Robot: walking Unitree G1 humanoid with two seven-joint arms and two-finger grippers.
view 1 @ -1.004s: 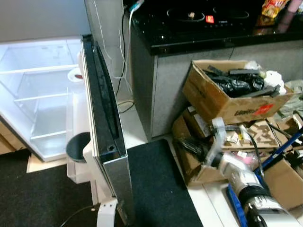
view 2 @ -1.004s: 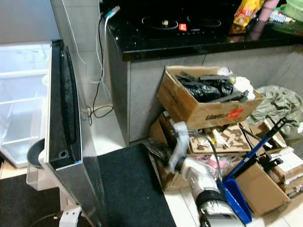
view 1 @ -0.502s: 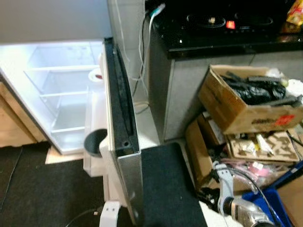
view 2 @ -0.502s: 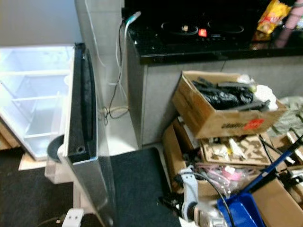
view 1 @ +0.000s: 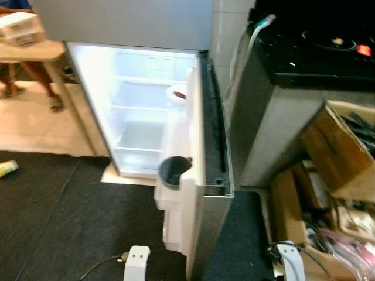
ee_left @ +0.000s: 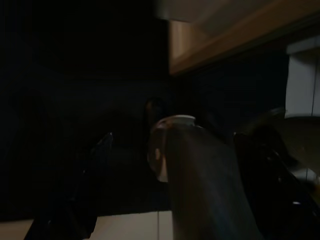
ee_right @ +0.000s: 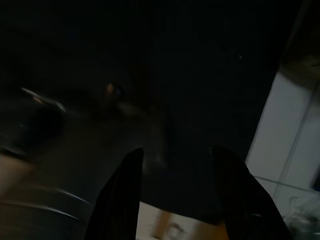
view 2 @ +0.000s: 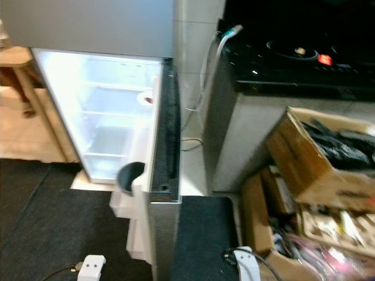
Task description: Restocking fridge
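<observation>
White-lit fridge (view 1: 140, 111) stands open ahead of you. L gripper (ee_left: 170, 200) clamps a dark bottle (ee_left: 200, 185); R gripper (ee_right: 175, 185) fingers spread, nothing between.

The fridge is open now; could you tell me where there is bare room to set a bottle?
The fridge shelves look bare, from the lit back wall to the open door. The door racks are partly taken: a dark bowl low, a white dish above. The cardboard boxes beside the counter are crowded.
</observation>
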